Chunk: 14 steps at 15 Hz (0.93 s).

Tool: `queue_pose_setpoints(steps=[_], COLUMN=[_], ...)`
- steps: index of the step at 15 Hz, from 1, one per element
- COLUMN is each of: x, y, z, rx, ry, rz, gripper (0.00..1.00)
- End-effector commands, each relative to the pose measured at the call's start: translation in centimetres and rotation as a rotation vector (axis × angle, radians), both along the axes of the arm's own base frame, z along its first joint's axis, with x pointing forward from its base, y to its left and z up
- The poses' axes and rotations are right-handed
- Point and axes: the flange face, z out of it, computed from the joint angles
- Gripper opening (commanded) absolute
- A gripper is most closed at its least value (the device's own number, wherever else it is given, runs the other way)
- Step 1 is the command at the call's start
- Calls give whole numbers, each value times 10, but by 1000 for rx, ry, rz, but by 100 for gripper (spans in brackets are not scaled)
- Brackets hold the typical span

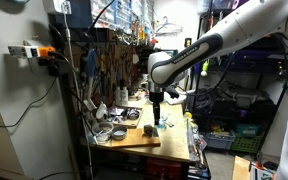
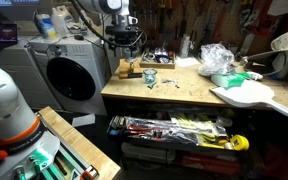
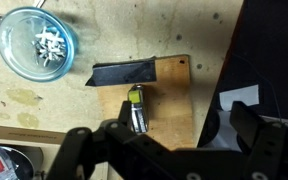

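Tool (image 3: pixel 162 138) released, fingers wide apart, low over a wooden board (image 3: pixel 174 100) at the surface's (image 3: pixel 44 105) edge. Below the fingers, a small yellow-green-tipped object on the board. Black strip (image 3: pixel 126 71) along the board's far edge. Toward the opposite corner, a blue bowl (image 3: pixel 6 60) holding small white pieces (image 3: pixel 49 45).

Bare board (image 3: pixel 174 105) right, black strip (image 3: pixel 124 72) ahead

One blue dish (image 3: pixel 12 62), one wooden board (image 3: pixel 172 112), one black strip (image 3: pixel 124 72), one small yellow-tipped object (image 3: pixel 136 110)
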Motion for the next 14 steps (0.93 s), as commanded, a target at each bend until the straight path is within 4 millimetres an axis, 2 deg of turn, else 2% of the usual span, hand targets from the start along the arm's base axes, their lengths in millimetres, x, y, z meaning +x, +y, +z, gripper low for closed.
queue_pose_setpoints(steps=[1, 8, 9, 14], x=[20, 43, 44, 51], y=[-10, -2, -1, 3], z=[-21, -54, -57, -57], rx=[17, 6, 4, -3], ry=[-28, -61, -55, -54], rz=[30, 37, 38, 46], gripper=[100, 100, 83, 42])
